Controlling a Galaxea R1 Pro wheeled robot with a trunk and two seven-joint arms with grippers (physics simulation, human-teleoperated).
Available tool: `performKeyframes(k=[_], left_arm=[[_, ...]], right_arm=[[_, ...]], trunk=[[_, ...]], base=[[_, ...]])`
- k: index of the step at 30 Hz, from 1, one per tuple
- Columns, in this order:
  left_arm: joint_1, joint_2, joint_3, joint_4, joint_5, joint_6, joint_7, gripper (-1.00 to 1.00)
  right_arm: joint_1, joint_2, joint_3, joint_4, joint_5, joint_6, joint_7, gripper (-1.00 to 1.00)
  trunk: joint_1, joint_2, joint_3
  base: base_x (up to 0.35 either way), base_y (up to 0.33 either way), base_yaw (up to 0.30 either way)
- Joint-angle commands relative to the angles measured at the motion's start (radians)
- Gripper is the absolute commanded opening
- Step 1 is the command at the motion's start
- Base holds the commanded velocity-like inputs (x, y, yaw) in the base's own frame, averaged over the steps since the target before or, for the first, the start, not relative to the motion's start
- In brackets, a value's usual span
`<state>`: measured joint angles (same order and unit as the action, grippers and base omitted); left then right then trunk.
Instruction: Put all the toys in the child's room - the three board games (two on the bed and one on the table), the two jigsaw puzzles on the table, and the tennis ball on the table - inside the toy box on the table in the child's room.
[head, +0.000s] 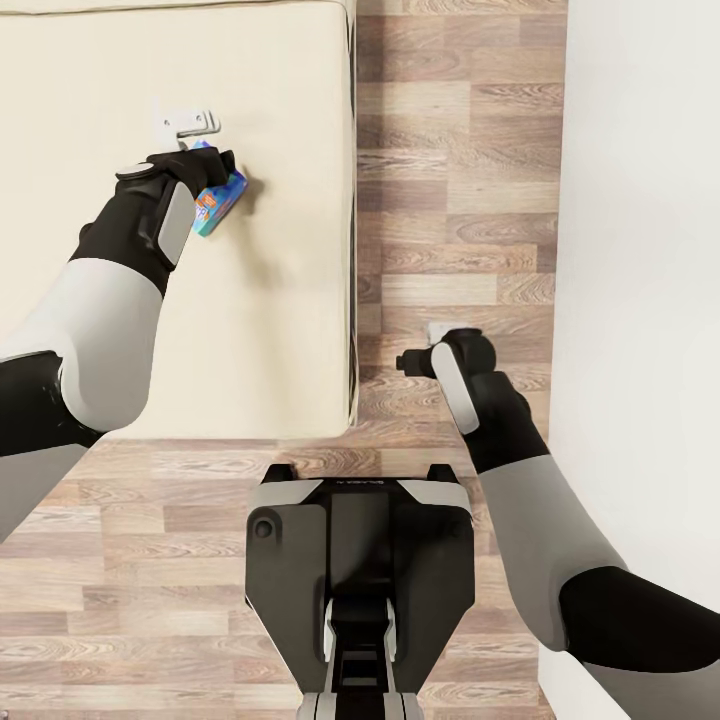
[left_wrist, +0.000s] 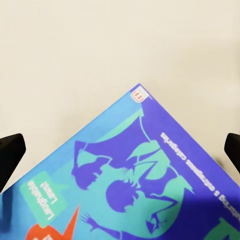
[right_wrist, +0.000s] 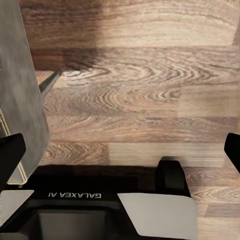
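1. Count: one board game (head: 218, 200) is visible, a flat box printed blue and teal with an orange patch. Two grippers are visible, one per arm.
2. Surface: the board game lies flat on the plain beige mattress of the bed (head: 280, 300).
3. Room: wood-plank floor (head: 450, 200) runs beside and in front of the bed; a white wall (head: 640, 250) stands at the robot's right. The robot's dark base (head: 358, 560) sits on the floor just off the bed's near edge.
4. Left gripper (head: 190, 128): positioned over the mattress directly above the board game. In the left wrist view the box (left_wrist: 135, 190) lies between the two dark fingertips (left_wrist: 10, 155), which are spread wide and clear of its edges. Nothing is grasped.
5. Right gripper (head: 425, 345): held over the floor between bed and wall, well apart from the board game. The right wrist view shows its fingertips (right_wrist: 11, 152) spread wide, with nothing between them.
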<state>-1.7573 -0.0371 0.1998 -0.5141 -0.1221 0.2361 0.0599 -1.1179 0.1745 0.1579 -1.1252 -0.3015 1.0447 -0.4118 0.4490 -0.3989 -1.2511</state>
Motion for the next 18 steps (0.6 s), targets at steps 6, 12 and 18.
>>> performKeyframes(k=[6, 12, 18], left_arm=[[0.000, -0.001, 0.007, 0.020, -0.010, 0.006, -0.002, 1.00], [0.000, -0.010, 0.007, 0.020, -0.010, 0.006, -0.002, 1.00], [0.000, -0.016, 0.007, 0.019, -0.010, 0.008, -0.002, 1.00]], right_arm=[[0.000, 0.000, -0.021, -0.054, -0.010, 0.003, -0.010, 1.00], [0.000, 0.000, -0.042, -0.164, -0.010, 0.003, -0.011, 1.00], [0.000, 0.000, -0.047, -0.228, -0.009, 0.003, -0.023, 1.00]], trunk=[[0.001, -0.001, -0.001], [0.001, -0.001, -0.001], [0.001, -0.001, -0.002]], base=[[-0.004, 0.000, 0.000], [0.000, 0.000, 0.000], [-0.055, 0.000, 0.000]])
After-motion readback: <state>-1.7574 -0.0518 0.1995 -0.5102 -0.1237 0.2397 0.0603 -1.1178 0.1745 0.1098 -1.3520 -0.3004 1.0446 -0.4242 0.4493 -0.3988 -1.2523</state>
